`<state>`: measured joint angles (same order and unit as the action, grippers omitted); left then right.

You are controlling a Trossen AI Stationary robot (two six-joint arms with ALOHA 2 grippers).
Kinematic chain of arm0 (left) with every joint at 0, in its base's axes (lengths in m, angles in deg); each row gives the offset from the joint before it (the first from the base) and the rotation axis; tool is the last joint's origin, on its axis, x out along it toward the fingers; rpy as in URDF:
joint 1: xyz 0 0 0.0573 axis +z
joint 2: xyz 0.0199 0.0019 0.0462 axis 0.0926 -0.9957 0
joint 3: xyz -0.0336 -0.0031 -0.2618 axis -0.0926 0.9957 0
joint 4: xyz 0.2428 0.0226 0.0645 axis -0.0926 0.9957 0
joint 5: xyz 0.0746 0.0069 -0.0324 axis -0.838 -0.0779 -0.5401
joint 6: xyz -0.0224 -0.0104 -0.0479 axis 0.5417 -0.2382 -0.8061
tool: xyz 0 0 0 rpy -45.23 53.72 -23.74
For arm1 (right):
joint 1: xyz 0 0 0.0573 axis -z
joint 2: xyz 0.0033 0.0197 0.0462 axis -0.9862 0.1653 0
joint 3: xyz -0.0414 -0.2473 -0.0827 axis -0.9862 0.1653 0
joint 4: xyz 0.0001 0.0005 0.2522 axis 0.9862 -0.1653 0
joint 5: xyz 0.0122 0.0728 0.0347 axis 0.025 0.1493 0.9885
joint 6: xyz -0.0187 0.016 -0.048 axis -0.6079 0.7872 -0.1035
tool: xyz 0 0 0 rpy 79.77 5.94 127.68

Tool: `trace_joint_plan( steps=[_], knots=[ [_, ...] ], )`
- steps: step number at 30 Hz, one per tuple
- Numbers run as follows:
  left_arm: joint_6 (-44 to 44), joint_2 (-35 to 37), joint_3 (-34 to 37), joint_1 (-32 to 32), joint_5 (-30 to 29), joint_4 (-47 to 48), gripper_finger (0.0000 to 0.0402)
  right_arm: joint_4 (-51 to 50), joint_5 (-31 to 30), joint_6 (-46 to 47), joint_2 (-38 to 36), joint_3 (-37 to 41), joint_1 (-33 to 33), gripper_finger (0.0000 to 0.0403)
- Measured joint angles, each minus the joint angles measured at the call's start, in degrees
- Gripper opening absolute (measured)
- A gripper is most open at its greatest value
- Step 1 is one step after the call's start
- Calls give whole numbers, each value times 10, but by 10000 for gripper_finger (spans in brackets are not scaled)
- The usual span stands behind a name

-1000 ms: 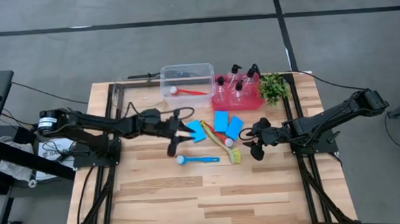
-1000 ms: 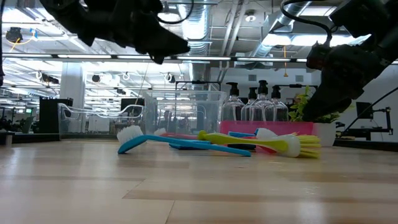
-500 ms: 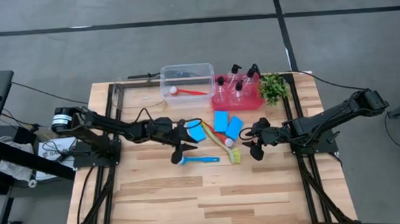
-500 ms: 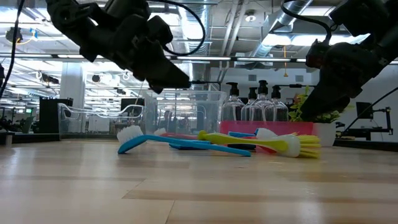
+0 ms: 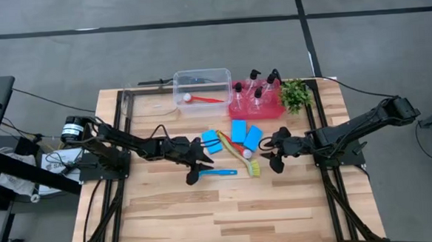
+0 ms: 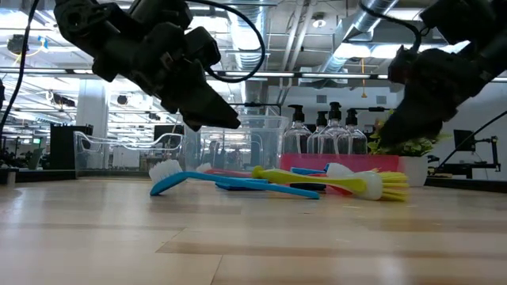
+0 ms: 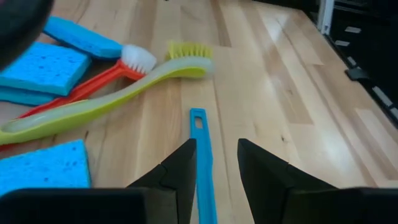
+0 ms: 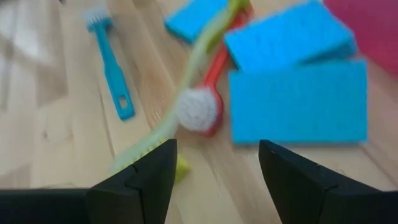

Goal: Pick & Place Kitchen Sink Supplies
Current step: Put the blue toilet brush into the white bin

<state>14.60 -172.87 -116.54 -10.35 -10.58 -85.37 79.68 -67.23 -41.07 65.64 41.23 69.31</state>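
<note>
Handle of blue brush (image 7: 200,155) runs straight ahead between my parted left gripper (image 7: 214,163) fingers | long axis along my reach | right gripper (image 5: 272,159) farther, open, empty.

Wood table (image 5: 169,220) w/ brushes (image 5: 220,172), sponges (image 5: 239,130), tub (image 5: 201,79), tray (image 5: 246,110), plant (image 5: 296,94)

Pretty sure I'm driving this in a lab or big industrial hall, not a real kitchen. The wooden table (image 5: 228,209) sits on bare grey concrete floor (image 5: 160,42) with black tape lines (image 5: 196,23) at 12 o'clock, and the low camera sees exposed ceiling ducts (image 6: 261,32) and strip lights (image 6: 348,49).
</note>
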Motion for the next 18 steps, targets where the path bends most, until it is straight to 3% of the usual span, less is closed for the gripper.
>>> trace_joint_plan(
  steps=[9,18],
  knots=[
    [1,0,0,-7,-5,8,127,172,6,-23,0,0,-2,221],
    [93,0,12,-22,49,117,127,188,7,23,0,0,-24,221]
  ],
)
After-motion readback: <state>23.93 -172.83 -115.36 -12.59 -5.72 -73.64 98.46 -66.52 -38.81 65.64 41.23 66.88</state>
